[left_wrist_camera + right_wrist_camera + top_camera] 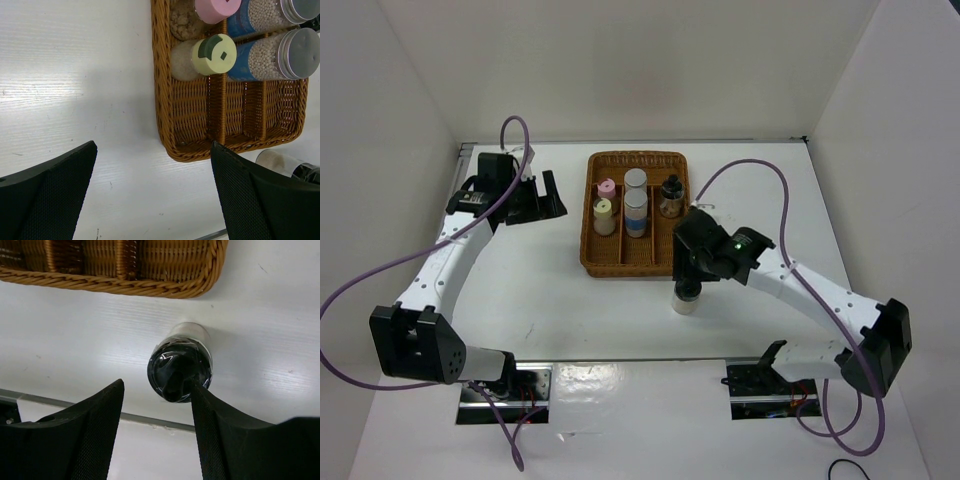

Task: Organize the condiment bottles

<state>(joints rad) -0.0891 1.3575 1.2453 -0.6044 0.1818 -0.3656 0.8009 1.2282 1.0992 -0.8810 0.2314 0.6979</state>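
1. Five of the six condiment bottles stand in the wicker tray [161,90]. Far left, the left jaws hang spread wide and empty above the desk [570,320], well clear of the work.
2. Centre, the tray's left lane holds the pink-lidded jar [607,187] and the yellow-lidded jar [603,208]. The middle lane holds two silver-lidded jars [636,178], and the right lane has one black-lidded jar [671,190] at its far end.
3. Right, the loose black-lidded jar [180,370] stands upright on the desk just beside the tray's near right corner. It sits between the right jaws, which are about half open and have no hold on it. One finger [215,430] meets the lid's edge while the other is apart.
4. The grip looks off-centre. Shifting the jaws so the lid lies midway should stop the jar being shoved or tipped as they shut.
5. A straight lift clear of the woven rim, then down into the right lane's near end, seems the tidiest finish.
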